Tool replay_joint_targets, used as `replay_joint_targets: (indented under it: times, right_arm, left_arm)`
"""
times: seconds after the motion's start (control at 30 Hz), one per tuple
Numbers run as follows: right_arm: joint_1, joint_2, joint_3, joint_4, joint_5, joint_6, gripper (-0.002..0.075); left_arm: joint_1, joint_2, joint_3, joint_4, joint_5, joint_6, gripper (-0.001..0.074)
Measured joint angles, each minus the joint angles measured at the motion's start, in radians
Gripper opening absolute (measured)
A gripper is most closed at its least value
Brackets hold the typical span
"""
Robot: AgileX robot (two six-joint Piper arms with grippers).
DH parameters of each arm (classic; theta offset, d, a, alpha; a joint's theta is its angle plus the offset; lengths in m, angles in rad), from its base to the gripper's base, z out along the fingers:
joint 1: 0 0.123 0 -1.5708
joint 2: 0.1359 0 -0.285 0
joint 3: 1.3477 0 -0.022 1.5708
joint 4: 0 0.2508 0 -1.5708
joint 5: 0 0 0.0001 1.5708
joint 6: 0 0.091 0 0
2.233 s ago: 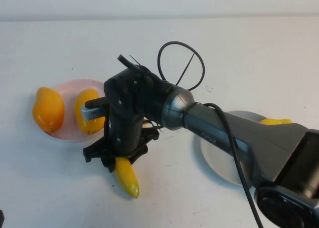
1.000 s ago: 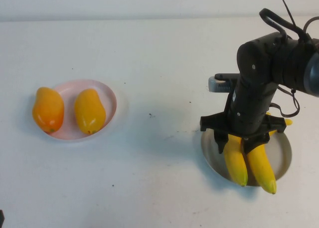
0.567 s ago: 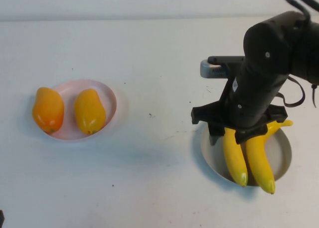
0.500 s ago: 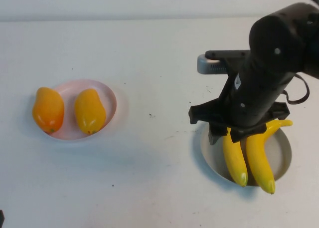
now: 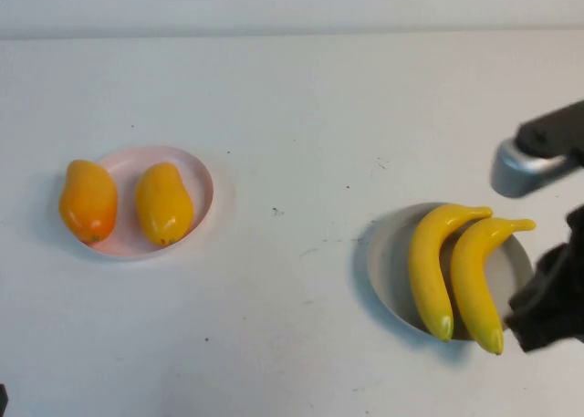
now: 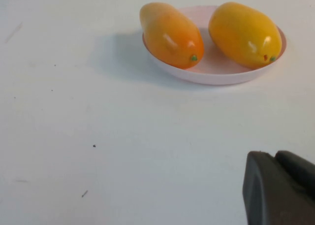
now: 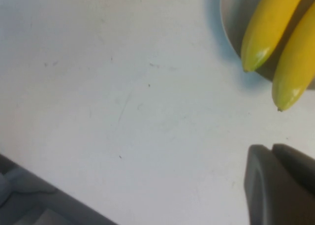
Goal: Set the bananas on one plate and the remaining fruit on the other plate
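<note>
Fruit sort: we judge it complete as things lie now; the step in hand is clearing the arms away without nudging either plate.
Mangoes [image 5: 88,201]: two plump oval fruits on the pink plate [image 5: 203,182] at table left; the leftmost is redder orange and overhangs the rim, its neighbour [image 5: 164,203] is yellower. Glossy, smooth, likely to roll if bumped.
Left gripper [image 6: 280,188]: fingers pressed together, holding nothing; seen only by its own wrist camera, low over bare table near the pink plate. We would keep it parked.
Bananas [image 5: 431,269]: two long, curved, bright yellow, greenish tips, side by side and touching on the grey plate [image 5: 383,262] at table right; tips reach past the near rim.
Right gripper [image 7: 283,183]: closed, empty, just beside the grey plate. We would draw it up and away from those overhanging tips.
</note>
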State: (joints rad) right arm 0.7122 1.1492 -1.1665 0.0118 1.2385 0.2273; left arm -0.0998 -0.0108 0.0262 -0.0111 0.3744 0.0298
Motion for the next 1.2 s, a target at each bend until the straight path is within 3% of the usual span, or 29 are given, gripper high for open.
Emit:
replay_joint_targets:
  times: [0.47, 0.63, 0.9, 1.0, 1.2]
  right_arm:
    - [0.0, -0.311, 0.202, 0.001, 0.013, -0.048, -0.0015]
    - [-0.016, -0.352, 0.343, -0.012, -0.184, -0.068, -0.0015]
    - [-0.335, -0.614, 0.825, -0.026, -0.884, -0.093, -0.0015]
    - [-0.443, -0.766, 0.973, -0.026, -1.013, -0.093, -0.0015]
    - [-0.552, -1.01, 1.147, -0.026, -1.081, -0.093, -0.0015]
  left_arm:
    - [0.0, 0.0, 0.0, 0.0, 0.0, 0.0, 0.0001]
    - [0.0, 0.0, 0.0, 0.0, 0.0, 0.0, 0.0001]
    - [0.0, 0.0, 0.0, 0.0, 0.0, 0.0, 0.0001]
    - [0.0, 0.0, 0.0, 0.0, 0.0, 0.0, 0.0001]
    - [0.0, 0.0, 0.0, 0.0, 0.0, 0.0, 0.0001]
